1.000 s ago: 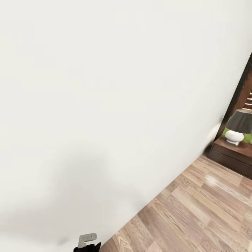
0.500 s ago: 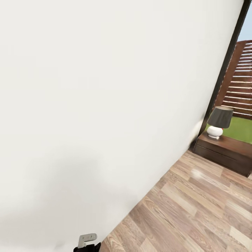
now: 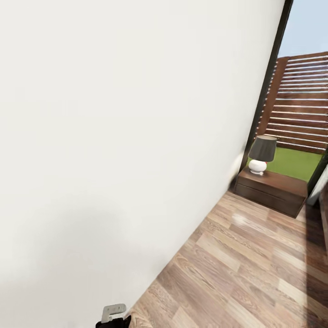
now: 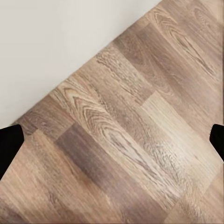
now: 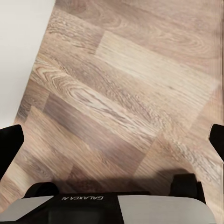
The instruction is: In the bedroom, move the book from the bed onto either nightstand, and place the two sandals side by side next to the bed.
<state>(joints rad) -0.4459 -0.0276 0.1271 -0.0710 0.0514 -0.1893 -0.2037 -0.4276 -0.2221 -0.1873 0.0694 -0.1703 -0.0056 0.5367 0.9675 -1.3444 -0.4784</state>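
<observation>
1. White wall (image 3: pixel 114 136) takes up most of the head view, slanting down to meet a wood-plank floor (image 3: pixel 246 273) that runs toward the far end of the bedroom.
2. At that far end a low dark brown nightstand (image 3: pixel 271 191) stands against the wall, just beside a tall dark window frame (image 3: pixel 269 77).
3. On the nightstand's top sits a lamp (image 3: pixel 260 155) with a white round base and a dark grey shade, near the end closest to the wall.
4. Through the window show a slatted brown fence (image 3: pixel 300 100), a strip of green grass (image 3: pixel 296 164) and pale sky.
5. A small grey and black part of the robot (image 3: pixel 114 316) pokes up at the bottom edge of the head view, close to the line where wall meets floor.
6. The left gripper (image 4: pixel 112 142) hangs over bare planks near the foot of the wall, its two dark fingertips (image 4: pixel 9 144) spread wide at opposite edges of the left wrist view, nothing between them.
7. The right gripper (image 5: pixel 112 144) is likewise spread wide over the floor, holding nothing, with the robot's grey base (image 5: pixel 116 207) and its shadow below it.
8. No book, bed or sandals appear here; where they lie cannot be told.
</observation>
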